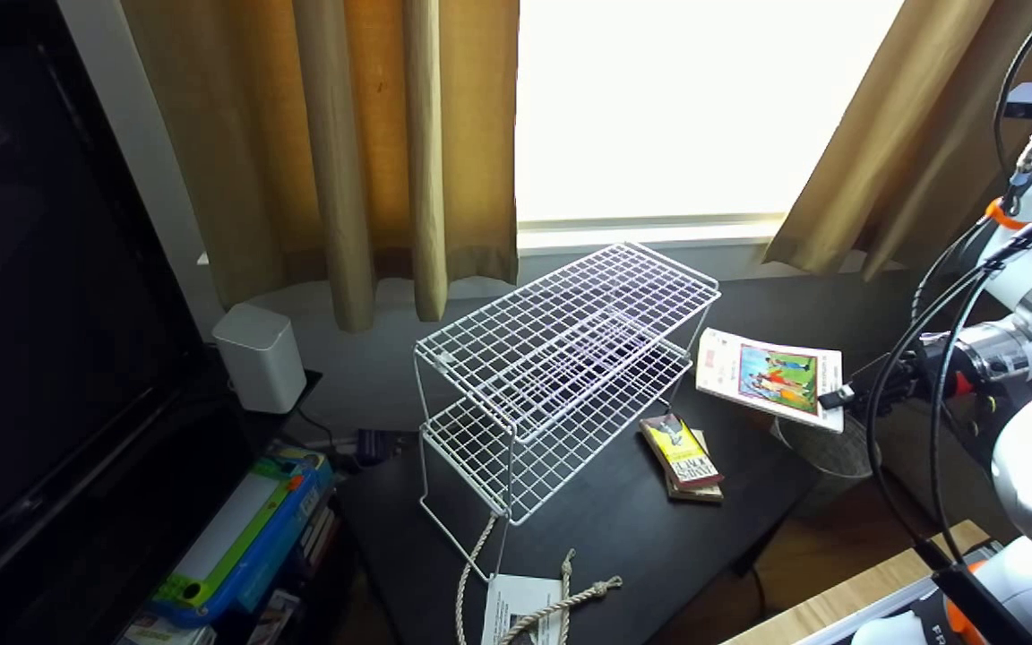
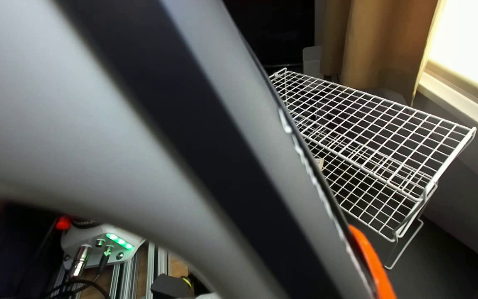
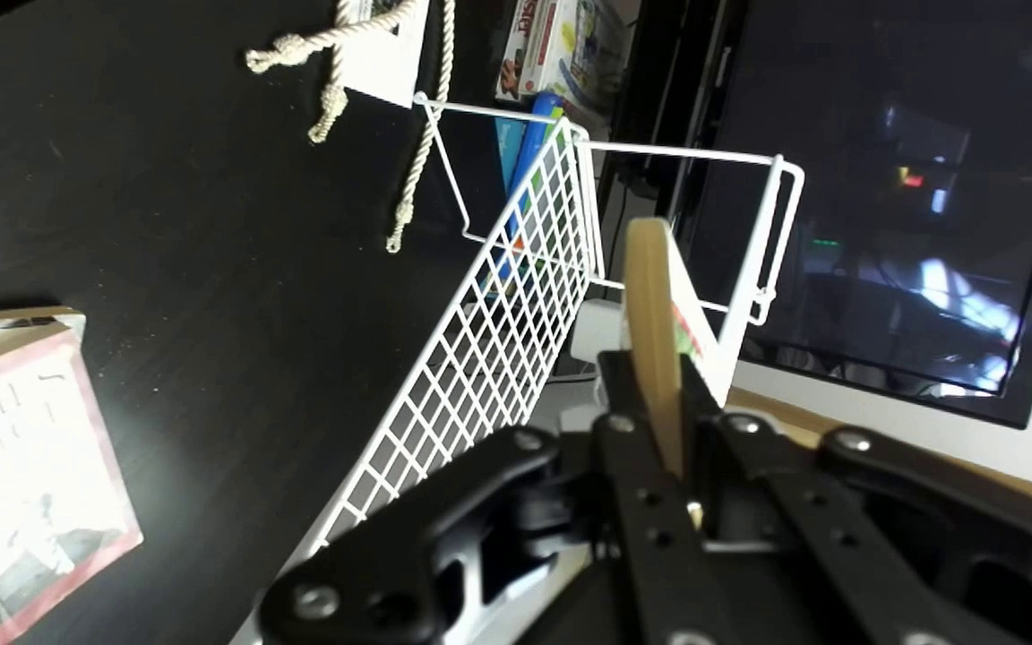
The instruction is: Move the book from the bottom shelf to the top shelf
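The book [image 1: 771,376], cream with a multicoloured green picture cover, is held at one edge by my gripper [image 1: 836,397], off the end of the wire rack. In the wrist view its edge [image 3: 649,296] stands between the two fingers [image 3: 655,385], which are shut on it. The top shelf [image 1: 561,331] and the bottom shelf [image 1: 561,439] are white wire grids; both also show in an exterior view, top [image 2: 371,120] and bottom [image 2: 359,191]. The wrist view shows the bottom grid [image 3: 503,349] and the top shelf edge-on [image 3: 753,251]. An arm link hides the gripper and book in an exterior view.
Small paperbacks [image 1: 684,457] lie stacked on the dark table [image 1: 606,564] beside the rack. Rope [image 1: 561,611] and a paper sheet [image 1: 511,596] lie at its near end. A television [image 1: 50,313], white box [image 1: 261,358], curtains and window surround it. A bin [image 1: 829,448] stands below the book.
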`<state>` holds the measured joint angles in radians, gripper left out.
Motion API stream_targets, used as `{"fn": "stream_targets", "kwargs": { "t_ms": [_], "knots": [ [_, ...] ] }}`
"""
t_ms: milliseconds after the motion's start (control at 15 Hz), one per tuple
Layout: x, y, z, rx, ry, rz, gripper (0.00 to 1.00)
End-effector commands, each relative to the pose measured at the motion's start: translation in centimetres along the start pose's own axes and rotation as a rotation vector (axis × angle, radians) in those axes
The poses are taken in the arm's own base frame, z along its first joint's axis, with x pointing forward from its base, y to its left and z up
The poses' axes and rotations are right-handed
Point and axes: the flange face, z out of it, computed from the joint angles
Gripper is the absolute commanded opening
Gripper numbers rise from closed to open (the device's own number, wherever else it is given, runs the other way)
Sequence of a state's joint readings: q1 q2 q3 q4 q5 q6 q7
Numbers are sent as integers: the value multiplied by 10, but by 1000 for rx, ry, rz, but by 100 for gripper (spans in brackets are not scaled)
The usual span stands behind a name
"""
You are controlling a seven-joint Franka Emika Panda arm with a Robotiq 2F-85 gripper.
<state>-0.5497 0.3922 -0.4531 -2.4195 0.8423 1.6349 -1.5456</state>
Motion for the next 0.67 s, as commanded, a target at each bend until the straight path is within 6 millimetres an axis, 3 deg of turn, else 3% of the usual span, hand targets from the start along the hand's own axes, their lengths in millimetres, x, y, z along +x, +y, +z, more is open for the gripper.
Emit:
{"fn": "stream_targets", "kwargs": {
  "t_ms": [0, 267, 600],
  "knots": [
    [9, -12, -3, 59, -12, -55, 3],
    [29, -18, 5, 117, 14, -55, 3],
    [59, -28, 34, 176, 68, -20, 3]
  ]
}}
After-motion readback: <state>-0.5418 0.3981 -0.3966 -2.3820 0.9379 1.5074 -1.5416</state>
